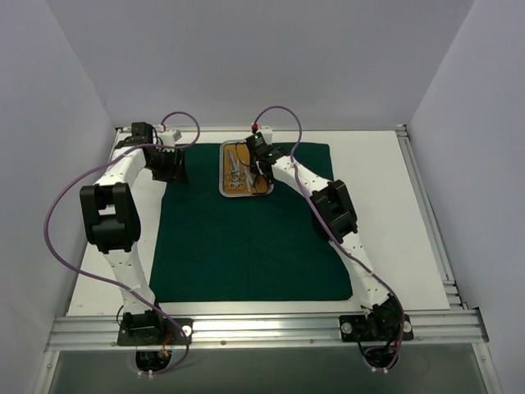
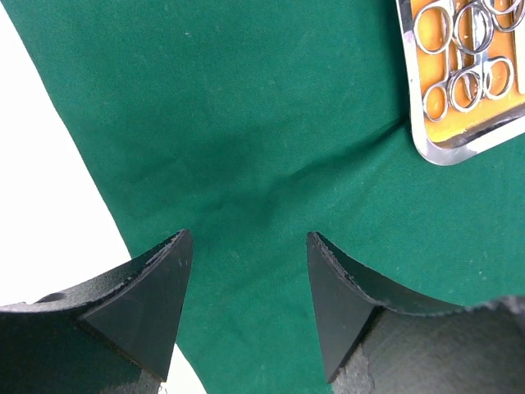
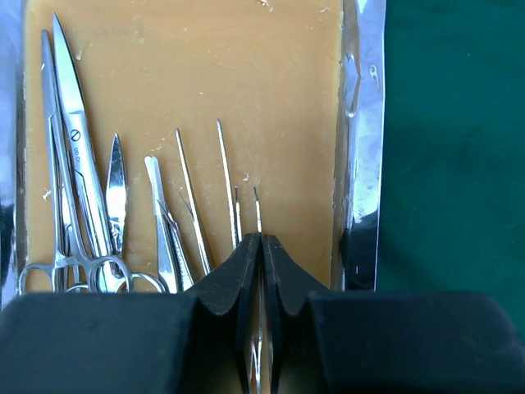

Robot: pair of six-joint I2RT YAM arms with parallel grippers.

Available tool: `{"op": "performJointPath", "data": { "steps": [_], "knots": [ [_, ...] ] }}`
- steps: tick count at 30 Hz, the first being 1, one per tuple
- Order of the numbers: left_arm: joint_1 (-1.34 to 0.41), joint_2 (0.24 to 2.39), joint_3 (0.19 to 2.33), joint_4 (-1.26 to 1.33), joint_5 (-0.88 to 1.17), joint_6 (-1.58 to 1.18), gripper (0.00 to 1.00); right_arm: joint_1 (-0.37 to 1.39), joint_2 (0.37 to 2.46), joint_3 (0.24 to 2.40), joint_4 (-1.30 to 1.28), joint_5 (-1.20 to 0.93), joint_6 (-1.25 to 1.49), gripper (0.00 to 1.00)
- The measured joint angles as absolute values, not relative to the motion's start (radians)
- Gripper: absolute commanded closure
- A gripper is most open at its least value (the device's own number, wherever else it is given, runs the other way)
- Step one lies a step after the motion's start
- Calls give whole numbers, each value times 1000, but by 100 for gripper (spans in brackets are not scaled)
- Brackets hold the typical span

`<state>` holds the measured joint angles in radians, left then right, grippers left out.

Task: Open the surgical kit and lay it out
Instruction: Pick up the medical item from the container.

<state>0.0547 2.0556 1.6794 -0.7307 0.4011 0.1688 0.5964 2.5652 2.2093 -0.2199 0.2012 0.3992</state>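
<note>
Where right jaws meet, tweezers (image 3: 257, 215) pinched between them, inside tray (image 3: 359, 123)

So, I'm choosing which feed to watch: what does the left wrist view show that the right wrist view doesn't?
Only left wrist: the left claw, open over a crease in the cloth, and bare white table beside it. Only right wrist: the right claw shut on thin tweezers, with scissors lying on the tray's orange floor. Both: green cloth, steel tray, ring handles.
</note>
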Motion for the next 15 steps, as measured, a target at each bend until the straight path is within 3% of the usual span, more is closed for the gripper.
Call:
{"op": "performJointPath", "data": {
  "steps": [15],
  "knots": [
    [54,2057,1679,-738,401,170,33,597,2540,2202,-231,253,395,100]
  ]
}}
